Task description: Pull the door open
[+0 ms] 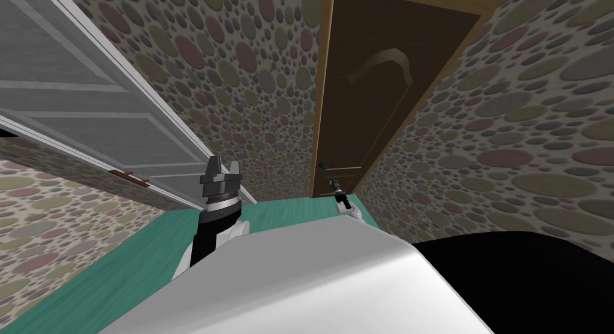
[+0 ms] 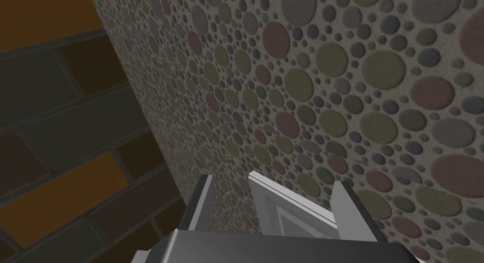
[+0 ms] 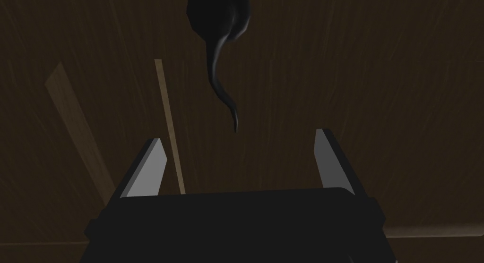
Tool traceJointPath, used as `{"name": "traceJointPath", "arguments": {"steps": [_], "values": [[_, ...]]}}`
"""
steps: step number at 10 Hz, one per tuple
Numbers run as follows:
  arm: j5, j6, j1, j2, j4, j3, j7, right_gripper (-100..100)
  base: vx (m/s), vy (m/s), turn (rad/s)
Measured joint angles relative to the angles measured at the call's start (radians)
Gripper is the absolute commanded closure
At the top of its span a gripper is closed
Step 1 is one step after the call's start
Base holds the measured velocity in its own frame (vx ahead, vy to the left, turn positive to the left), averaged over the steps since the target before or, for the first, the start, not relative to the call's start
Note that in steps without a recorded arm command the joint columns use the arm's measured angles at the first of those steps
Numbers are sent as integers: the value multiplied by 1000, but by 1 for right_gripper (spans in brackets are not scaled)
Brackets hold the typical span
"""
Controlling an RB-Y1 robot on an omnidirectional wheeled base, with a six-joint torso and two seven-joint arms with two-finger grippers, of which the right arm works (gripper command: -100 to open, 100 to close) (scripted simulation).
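Dark brown door (image 1: 384,78) is standing ahead, with its black lever handle (image 3: 218,52) sitting near the door's left edge. The right gripper (image 3: 238,136) is hovering just short of the handle, fingers spread wide and gripping nothing. The left gripper (image 1: 223,165) is hanging well left of the handle, its fingers likewise apart and empty.

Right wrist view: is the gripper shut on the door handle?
No, the right gripper stands open, the dark handle ahead of its fingers, ungrasped.
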Motion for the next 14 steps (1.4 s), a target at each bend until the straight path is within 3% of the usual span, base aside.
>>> {"name": "traceJointPath", "arguments": {"steps": [5,6,9,11,13,14], "values": [[-7,-6,-24,-13,59,3,-4,-100,100,-1,46],[-12,-8,-9,-25,53,-4,-11,-100,205,31,139],[-27,-37,-7,-64,100,-29,-42,-100,199,53,182],[-40,-76,4,-100,147,-47,-71,-100,209,17,159],[-51,-92,20,-124,157,-65,-92,-100,150,-9,64],[-51,-92,20,-125,157,-66,-92,100,-11,2,-16]]}}
